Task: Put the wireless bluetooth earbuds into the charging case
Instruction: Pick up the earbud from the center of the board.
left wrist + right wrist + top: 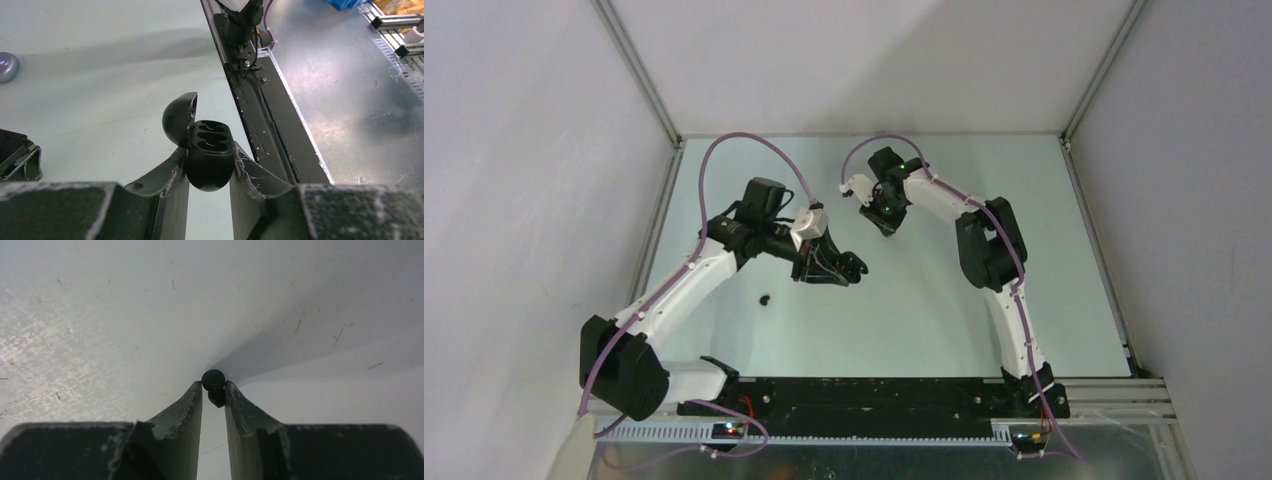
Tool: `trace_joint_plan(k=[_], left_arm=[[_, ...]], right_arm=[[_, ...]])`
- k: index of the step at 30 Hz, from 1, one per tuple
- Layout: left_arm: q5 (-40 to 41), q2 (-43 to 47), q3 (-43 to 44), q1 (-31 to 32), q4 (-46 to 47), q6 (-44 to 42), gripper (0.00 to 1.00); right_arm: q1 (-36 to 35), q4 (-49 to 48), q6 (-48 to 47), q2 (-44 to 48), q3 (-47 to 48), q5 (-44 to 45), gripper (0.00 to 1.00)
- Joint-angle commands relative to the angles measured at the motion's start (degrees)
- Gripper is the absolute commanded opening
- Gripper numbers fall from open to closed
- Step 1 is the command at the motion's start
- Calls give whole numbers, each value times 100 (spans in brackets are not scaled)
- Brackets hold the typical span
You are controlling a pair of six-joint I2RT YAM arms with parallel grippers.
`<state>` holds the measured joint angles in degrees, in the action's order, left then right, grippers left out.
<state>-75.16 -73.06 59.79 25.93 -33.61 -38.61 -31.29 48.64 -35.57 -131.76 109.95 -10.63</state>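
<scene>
At the near edge, both arms rise from a black rail [864, 395] and reach out over the pale table [944, 300].

Nearest of the task's things is a loose bud [765, 298], a small black speck lying alone on the table. It is at about 8 o'clock from the left gripper [842, 268] and apart from it.

The left gripper is clamped on the case [210, 167], a glossy black egg-shaped shell. One finger presses each side of its lower half, and the case is held above the table. Its lid [178, 117] is swung open and stands at about 10 o'clock from the body. The two sockets in the body face up and outward. In the left wrist view a pale grey dome [7, 66], part of the right arm, shows above the table far off at 10 o'clock from the case, cut off by the frame edge.

Farther out, at about 1 o'clock from the left gripper and near it, the right gripper [887, 228] points down at the table. Its fingers are drawn close together, with only a narrow slot between them. At the very tips they stand around a bud [213, 381], small and black. They have not yet closed on it, and its rounded top pokes out beyond them. Whether this bud rests on the table cannot be told.
</scene>
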Motion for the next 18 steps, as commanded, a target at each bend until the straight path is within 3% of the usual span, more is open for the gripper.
trace_joint_plan(k=[1, 18], left_arm=[[-91, 131, 241, 36, 27, -133, 0], [-107, 132, 244, 31, 11, -149, 0]], right_arm=[[30, 176, 8, 352, 96, -248, 28], [35, 317, -54, 389, 126, -326, 29]])
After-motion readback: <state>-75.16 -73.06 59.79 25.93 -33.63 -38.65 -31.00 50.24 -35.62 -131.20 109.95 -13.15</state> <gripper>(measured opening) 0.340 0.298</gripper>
